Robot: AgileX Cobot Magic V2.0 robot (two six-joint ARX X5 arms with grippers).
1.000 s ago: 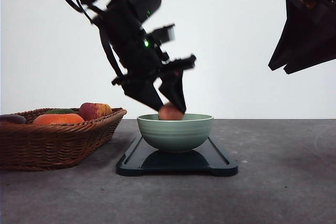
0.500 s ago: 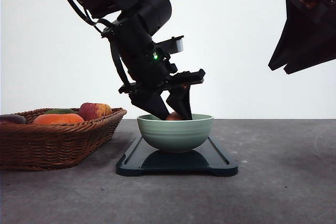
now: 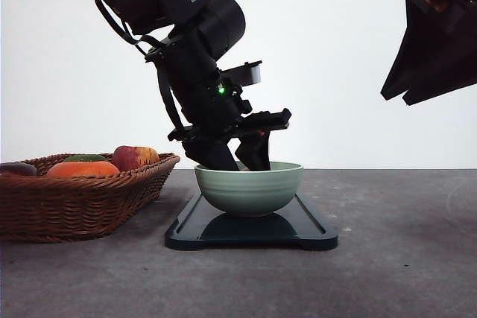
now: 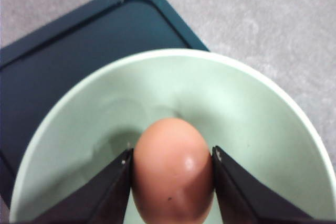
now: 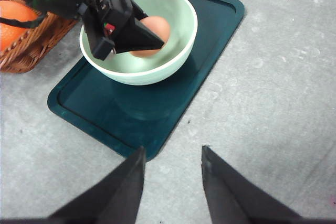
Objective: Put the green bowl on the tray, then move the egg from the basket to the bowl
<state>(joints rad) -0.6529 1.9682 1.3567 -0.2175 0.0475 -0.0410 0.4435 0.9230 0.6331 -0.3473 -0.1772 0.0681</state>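
Green bowl point(image 3: 249, 188): I log it pale sage, ridged outside, upright, centred on the tray point(image 3: 313, 230). Tray: dark teal, rounded corners, flat on the table. Egg point(image 4: 172, 169): brown, clamped between my left fingers point(image 4: 113, 182) inside the bowl. Basket point(image 3: 82, 195): brown wicker, left of those fingers, apart from the tray.

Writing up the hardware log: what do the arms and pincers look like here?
Both arms are matt black. The left arm has a fat cylindrical joint housing, looped black cables, a lit green LED and a small grey block. Its left pincer has flat, wedge-shaped black fingers. The right pincer has similar tapered black fingers.
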